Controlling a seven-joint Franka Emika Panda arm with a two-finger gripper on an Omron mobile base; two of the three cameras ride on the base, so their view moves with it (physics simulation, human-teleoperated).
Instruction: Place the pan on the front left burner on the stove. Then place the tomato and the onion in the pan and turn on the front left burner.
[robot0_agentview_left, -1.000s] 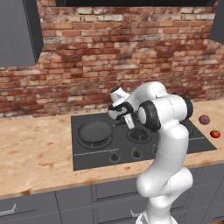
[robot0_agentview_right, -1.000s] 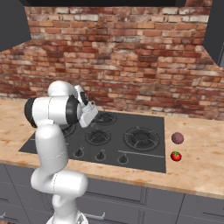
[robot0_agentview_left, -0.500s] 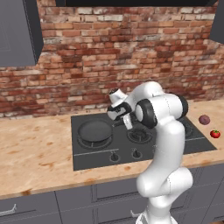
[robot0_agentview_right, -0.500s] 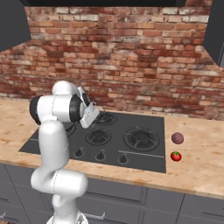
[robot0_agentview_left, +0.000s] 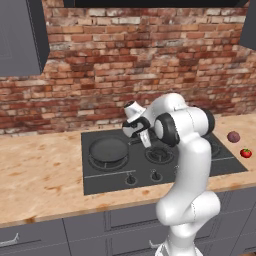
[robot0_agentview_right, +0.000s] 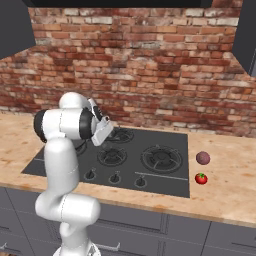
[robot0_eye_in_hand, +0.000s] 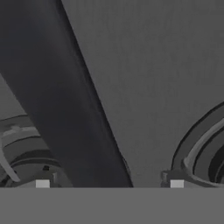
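Pan (robot0_agentview_left: 108, 150) sat on the front left burner (robot0_agentview_left: 109, 162), handle (robot0_eye_in_hand: 65, 100) running between the gripper (robot0_agentview_left: 141, 134) fingers (spread wide, pinching nothing); tomato (robot0_agentview_left: 245, 153) and onion (robot0_agentview_left: 233, 137) lay far right.

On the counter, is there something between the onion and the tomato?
No. In the right base view the onion lies just behind the tomato, and only a short bare strip of wooden counter separates them.
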